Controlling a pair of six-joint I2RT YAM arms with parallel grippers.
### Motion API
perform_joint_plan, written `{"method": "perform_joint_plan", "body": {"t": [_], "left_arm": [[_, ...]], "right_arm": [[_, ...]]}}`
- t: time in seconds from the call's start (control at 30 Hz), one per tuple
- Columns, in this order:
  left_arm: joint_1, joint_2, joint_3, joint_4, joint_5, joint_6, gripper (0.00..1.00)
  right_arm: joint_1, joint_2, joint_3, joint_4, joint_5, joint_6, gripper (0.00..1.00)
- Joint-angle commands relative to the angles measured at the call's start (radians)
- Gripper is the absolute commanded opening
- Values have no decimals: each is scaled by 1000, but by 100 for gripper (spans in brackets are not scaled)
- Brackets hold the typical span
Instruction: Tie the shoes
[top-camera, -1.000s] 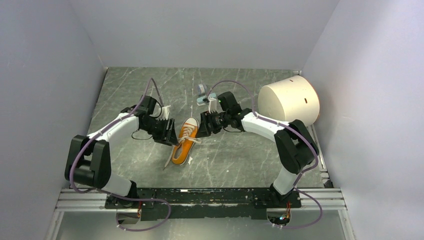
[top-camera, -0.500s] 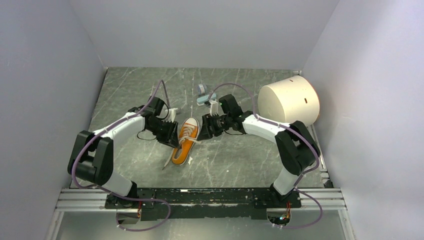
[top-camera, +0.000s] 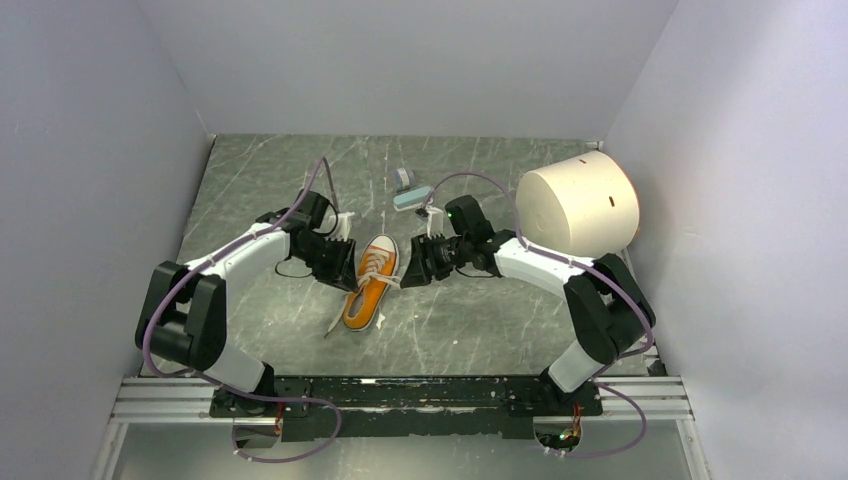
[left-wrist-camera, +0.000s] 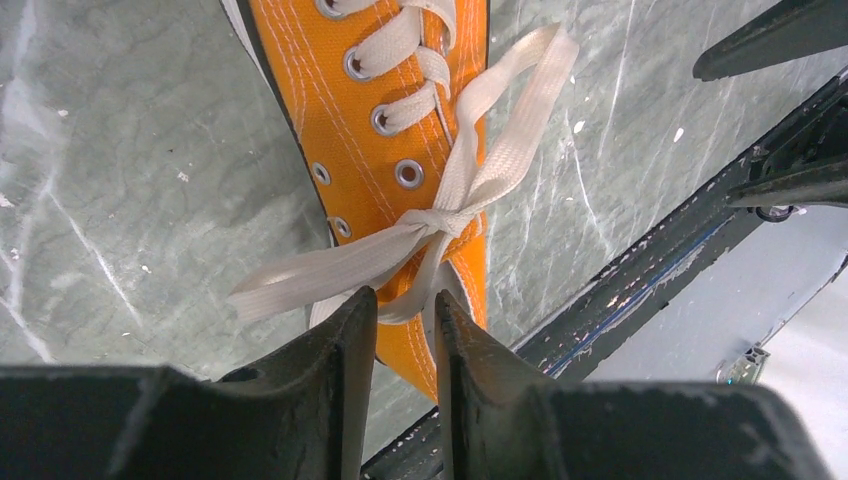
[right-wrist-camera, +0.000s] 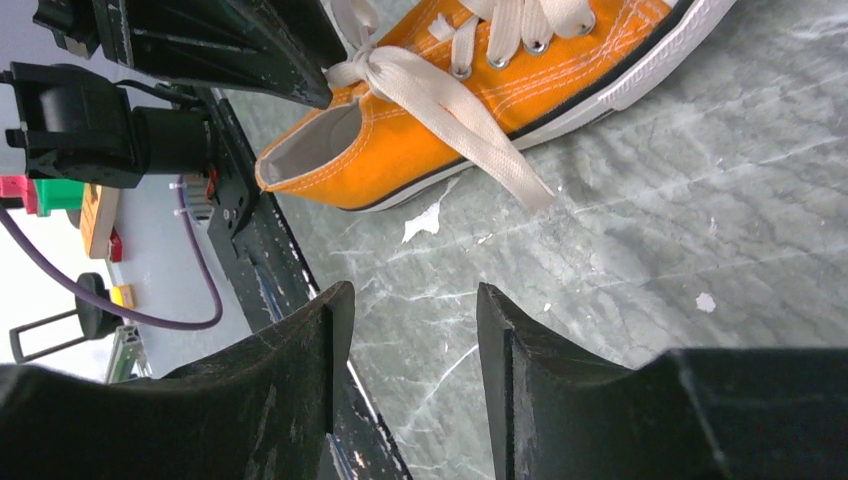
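Currently, we judge the bow-making step to be in hand. The small orange canvas sneaker with a white rubber sole lies near the middle of the grey marbled surface, toe toward the far edge. Its long cream-white laces are already tied into a loose bow. The left pincer is narrowed to a slim gap with one lace strand running into it. We cannot tell whether it truly pinches that strand. The right pincer stands about half open and holds nothing, and a bow loop sticks out from the knot ahead of it. Next, we think the right pincer must descend onto that loop and close, while the left closes on its strand. Compared with a second ago, the left arm has barely moved, but its jaws have narrowed. The right arm has shifted slightly toward the near edge, and the sneaker has not moved.
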Motion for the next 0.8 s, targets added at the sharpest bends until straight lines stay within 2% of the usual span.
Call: {"method": "perform_joint_plan", "body": {"t": [0.0,0.13,0.2,0.23,0.5,0.77], "left_arm": [[-9,8,30,3,9,7,33],[-9,22,44,-27,-3,17,28],[-9,31,47,-50,-35,16,10],[-9,31,48,-61,-52,13,6],[-9,-80,80,-224,-173,-68,5],[-9,-221,-32,-374,-206,-169,5]], "right_arm": [[2,-24,-31,33,-5,13,52],[-1,-5,-35,78,-17,46,54],[1,14,-34,121,-34,83,57],[-1,24,-33,152,-41,109,58],[-6,148,8,289,-95,274,60],[-8,200,26,336,-99,370,63]]}}
